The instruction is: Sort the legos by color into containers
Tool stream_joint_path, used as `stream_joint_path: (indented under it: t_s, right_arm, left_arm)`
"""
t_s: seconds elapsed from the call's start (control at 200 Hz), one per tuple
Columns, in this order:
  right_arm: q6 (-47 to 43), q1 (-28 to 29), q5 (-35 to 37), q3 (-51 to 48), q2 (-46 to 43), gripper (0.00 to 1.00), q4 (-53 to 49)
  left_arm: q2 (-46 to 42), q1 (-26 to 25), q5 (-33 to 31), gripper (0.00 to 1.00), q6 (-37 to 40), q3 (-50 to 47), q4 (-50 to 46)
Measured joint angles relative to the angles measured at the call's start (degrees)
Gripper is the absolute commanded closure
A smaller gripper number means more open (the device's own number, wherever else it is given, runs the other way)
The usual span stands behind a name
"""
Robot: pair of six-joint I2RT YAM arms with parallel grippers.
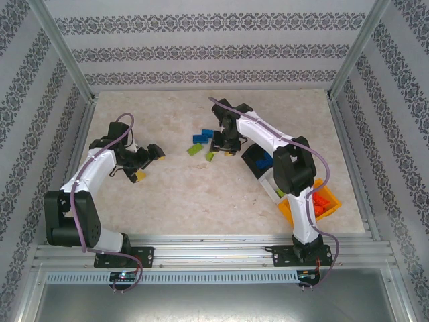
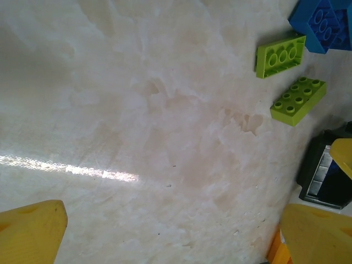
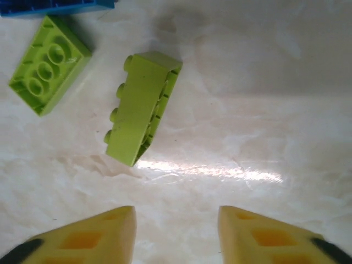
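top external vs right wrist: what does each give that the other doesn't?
Top external adds: the bins at right, black bin, white bin, orange-yellow bin holding orange-red bricks, plus the left gripper. Right wrist adds: the tipped lime brick lies on its side, and the right gripper is open with nothing between its fingers. Shared: that brick, the flat lime brick and a blue brick.

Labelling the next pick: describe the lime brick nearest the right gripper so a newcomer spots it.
Over the middle of the table, find the right gripper, jaws open. Two lime bricks lie just ahead of its fingertips, beside a blue brick. The target brick is the nearer one, tipped on its side with studs pointing sideways; its lime neighbour lies flat, studs down.
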Motion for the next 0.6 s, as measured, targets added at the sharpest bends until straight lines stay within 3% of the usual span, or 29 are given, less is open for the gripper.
stream_joint_path:
  t_s: [0.13,0.365,0.5,0.6]
  right_arm:
    - [0.0,0.2,-0.8,1.6,1.4,0.22,0.2]
    - [0.6,0.5,-0.6,15.1,12.3,0.24,-1.9]
    - [0.9,0.5,0.0,22.4,18.8,0.37,-4.9]
    - [1.0,0.5,1.3,25.8,21.8,0.6,-7.3]
  left_arm:
    - [0.0,0.0,0.3,0.0,-0.6,0.0,0.4]
    - [-0.2,0.0,0.2,0.0,-0.7,0.0,0.3]
    - [-1.6,0.0,0.0,0.0,-0.7,0.0,-0.3]
    - [-3.0,0.0,0.0,0.0,-0.6,0.0,-0.6]
